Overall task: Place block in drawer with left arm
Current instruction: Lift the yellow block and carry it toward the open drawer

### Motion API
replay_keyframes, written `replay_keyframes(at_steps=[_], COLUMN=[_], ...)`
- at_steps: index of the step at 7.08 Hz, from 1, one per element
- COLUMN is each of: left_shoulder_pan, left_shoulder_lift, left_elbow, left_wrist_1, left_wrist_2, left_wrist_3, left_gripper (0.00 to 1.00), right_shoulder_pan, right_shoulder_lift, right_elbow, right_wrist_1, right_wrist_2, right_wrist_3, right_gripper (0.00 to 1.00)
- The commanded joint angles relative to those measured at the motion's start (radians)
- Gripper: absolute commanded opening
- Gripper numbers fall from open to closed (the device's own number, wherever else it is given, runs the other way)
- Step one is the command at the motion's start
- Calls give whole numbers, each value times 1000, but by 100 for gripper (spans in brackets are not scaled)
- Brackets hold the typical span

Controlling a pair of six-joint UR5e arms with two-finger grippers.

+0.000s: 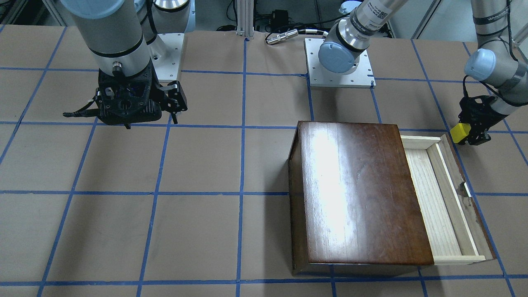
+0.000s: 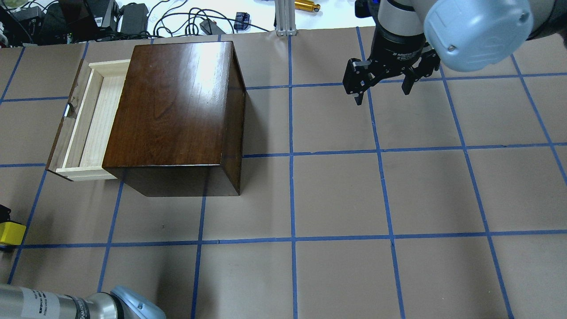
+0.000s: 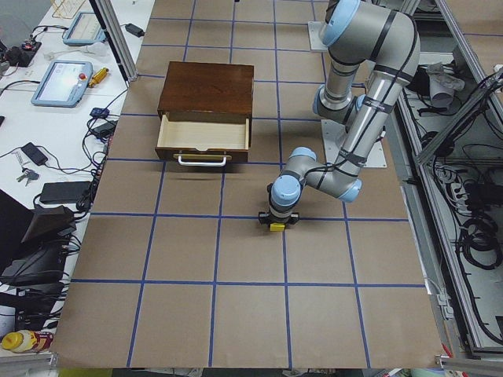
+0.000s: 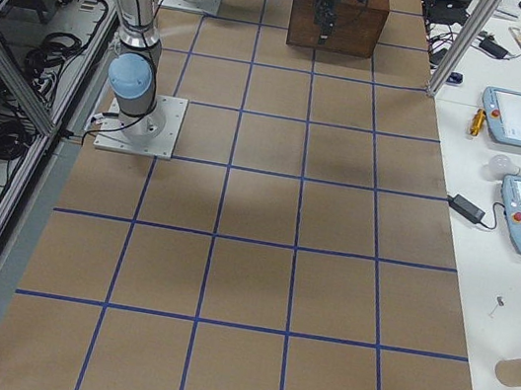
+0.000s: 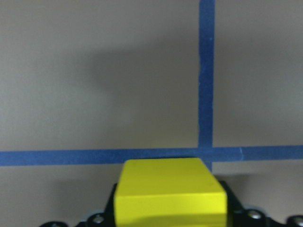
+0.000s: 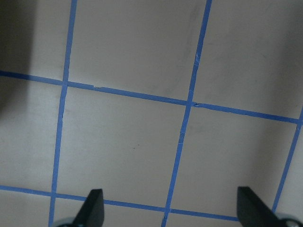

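My left gripper (image 1: 470, 132) is closing on the small yellow block (image 1: 459, 133) low over the brown table, out beyond the drawer's dark front panel. The block also shows at the left edge of the overhead view (image 2: 11, 232), in the exterior left view (image 3: 277, 228) and in the left wrist view (image 5: 168, 191). The drawer (image 1: 429, 198) is pulled open from the dark-brown cabinet (image 1: 359, 189) and its pale tray (image 2: 95, 119) holds nothing. My right gripper (image 2: 383, 88) is open and empty, far from the cabinet.
Blue tape lines grid the brown table (image 2: 336, 195). The arms' white base plates (image 1: 340, 62) sit at the table's robot side. Cables and devices (image 2: 133, 17) lie beyond the far edge behind the cabinet. A metal handle (image 3: 203, 160) sits on the drawer front.
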Motion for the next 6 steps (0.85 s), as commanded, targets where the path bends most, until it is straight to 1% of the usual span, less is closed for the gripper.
replay_keyframes(at_steps=[1,5,6], left_shoulder_pan=[1,1,2], left_shoulder_lift=[0,0,14], left_elbow=[0,1,6], left_wrist_1=[-1,-1,-6], left_wrist_2=[-5,-6,-8], left_wrist_3=[0,0,-16], left_gripper=[0,0,0], right_shoulder_pan=[0,0,0], right_shoulder_lift=[0,0,0], right_elbow=[0,0,0], right_wrist_1=[0,0,0], right_wrist_2=[0,0,0], right_wrist_3=[0,0,0], right_gripper=[100,100,100])
